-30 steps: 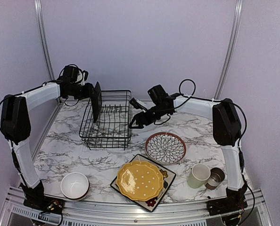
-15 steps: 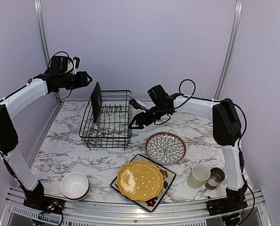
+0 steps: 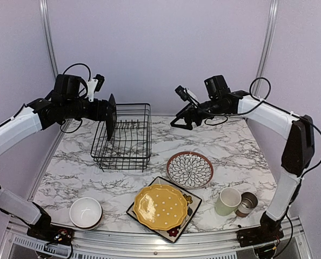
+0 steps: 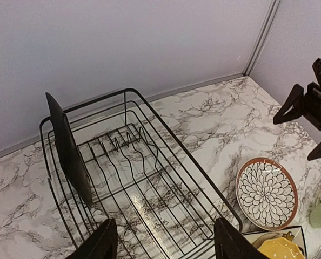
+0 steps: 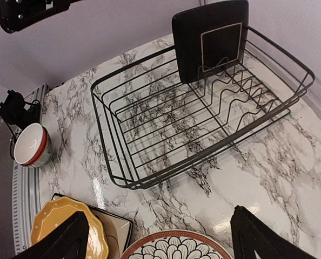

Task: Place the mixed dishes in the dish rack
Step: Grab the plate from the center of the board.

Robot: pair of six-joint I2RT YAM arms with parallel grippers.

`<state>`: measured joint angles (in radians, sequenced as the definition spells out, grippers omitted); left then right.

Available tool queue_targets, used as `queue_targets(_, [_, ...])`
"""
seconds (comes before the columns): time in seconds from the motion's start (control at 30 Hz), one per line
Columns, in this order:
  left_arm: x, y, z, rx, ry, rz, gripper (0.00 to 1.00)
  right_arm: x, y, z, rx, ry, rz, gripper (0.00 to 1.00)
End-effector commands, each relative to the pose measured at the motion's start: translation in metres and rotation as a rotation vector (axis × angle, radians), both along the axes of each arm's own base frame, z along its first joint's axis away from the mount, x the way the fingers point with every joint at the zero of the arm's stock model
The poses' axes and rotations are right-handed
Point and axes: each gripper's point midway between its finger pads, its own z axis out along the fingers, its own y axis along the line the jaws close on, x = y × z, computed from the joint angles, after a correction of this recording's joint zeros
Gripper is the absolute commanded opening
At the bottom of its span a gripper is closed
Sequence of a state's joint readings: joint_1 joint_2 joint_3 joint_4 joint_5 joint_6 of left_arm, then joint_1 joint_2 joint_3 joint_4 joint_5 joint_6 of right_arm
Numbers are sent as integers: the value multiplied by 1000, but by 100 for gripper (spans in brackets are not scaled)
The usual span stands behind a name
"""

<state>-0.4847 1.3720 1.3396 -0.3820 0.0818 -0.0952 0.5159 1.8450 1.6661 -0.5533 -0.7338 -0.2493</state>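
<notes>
Rack space is saved by one black square plate [image 4: 68,150] standing on edge at the left end of the dish rack [image 3: 122,145]; left gripper [image 4: 168,244] and right gripper [image 5: 160,242] hover open, empty, free for the yellow plate [image 3: 160,206] near.

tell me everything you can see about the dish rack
The rack is a black wire basket, rectangular, with open barred sides and a row of wavy upright prongs rising from its floor. It sits flat on the marble table, toward the far left. One black square plate stands on edge inside it at its left side. No other dish is in it.
</notes>
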Motion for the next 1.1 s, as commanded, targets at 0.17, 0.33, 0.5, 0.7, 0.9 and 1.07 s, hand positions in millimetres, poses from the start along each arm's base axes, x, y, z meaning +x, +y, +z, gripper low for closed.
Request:
queue_targets(0.17, [-54, -46, -52, 122, 53, -176, 60, -6, -63, -23, -119, 15, -55, 86])
queue_targets(0.33, [-67, -67, -89, 203, 98, -224, 58, 8, -119, -49, -118, 172, -176, 83])
queue_targets(0.5, [-81, -102, -106, 227, 124, -314, 57, 18, -168, -96, -304, 183, -306, 79])
queue_targets(0.7, [-96, -147, -117, 313, 110, -443, 56, 0, -181, -138, -402, 223, -283, 73])
queue_targets(0.9, [-139, -175, -161, 477, 197, -585, 55, -17, -170, -132, -338, 230, -205, 66])
queue_targets(1.07, [-177, -176, -195, 530, 282, -657, 53, -31, -157, -141, -340, 218, -156, 64])
